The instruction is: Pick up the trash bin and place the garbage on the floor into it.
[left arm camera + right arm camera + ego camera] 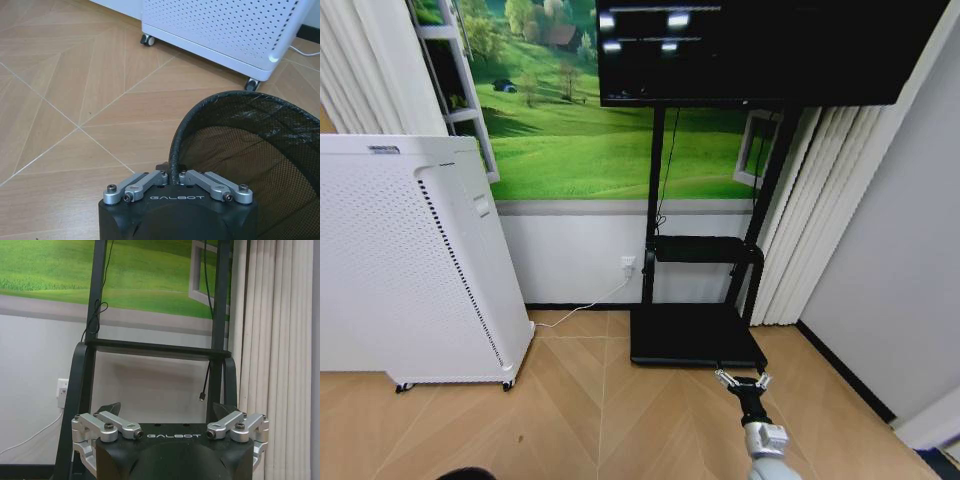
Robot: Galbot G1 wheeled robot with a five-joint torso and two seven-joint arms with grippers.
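The trash bin (pixel 250 150), a black round mesh basket, hangs over the wooden floor in the left wrist view. My left gripper (pixel 172 177) is shut on its rim, with the mesh wall pinched between the fingers. My right gripper (pixel 742 380) is held low at the right, in front of the TV stand's base. It stands open with nothing between its fingers (pixel 111 409). The garbage is out of view.
A tall white perforated air purifier (pixel 410 260) on castors stands at the left against the wall, close behind the bin (pixel 220 25). A black TV stand (pixel 695 335) with a flat base is straight ahead. A white cable (pixel 585 305) runs to a wall socket. Curtains (pixel 820 210) hang at the right.
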